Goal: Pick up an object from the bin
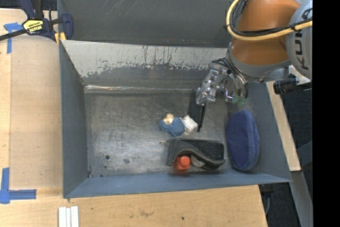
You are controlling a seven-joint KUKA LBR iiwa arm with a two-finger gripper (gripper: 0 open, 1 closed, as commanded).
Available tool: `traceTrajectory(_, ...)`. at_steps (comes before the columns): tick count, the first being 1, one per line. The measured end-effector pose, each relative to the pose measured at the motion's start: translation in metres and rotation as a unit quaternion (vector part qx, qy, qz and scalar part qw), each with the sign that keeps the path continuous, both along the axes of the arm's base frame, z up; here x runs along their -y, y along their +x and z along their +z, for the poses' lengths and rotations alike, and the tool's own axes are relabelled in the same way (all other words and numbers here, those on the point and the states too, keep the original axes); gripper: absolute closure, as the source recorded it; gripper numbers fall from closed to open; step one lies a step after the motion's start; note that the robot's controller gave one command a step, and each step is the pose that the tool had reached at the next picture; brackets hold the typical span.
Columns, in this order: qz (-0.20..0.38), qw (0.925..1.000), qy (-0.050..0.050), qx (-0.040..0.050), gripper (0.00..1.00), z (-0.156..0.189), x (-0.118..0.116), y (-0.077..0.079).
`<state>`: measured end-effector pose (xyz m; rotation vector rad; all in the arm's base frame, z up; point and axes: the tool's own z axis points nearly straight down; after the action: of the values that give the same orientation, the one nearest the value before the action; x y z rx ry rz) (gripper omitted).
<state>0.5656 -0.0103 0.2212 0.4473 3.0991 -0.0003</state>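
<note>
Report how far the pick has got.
Done: nothing looks lifted; the blue oval pouch, the black tool with an orange part and the small blue-and-white piece all lie on the bin floor. In hand: the jaws hang above the floor, near the small piece. Left: the grasp and the lift.

Inside the bin (74,114), a small toy (173,125) lies near the middle, a flat tool (204,152) just in front, an oval pouch (243,139) at the right wall, the gripper (203,99) above and behind them.

Robotics lab: KUKA arm (265,29) over scratched grey metal bin (149,18).
</note>
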Motion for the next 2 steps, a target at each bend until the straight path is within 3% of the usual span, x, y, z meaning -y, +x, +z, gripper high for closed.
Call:
traceTrajectory(1, 0.002, 1.0, 0.0, -0.0035, 0.0, -0.004, -0.002, -0.001)
traceTrajectory(2, 0.197, 0.9804, -0.002, 0.0045, 0.0, -0.102, -0.017, -0.014)
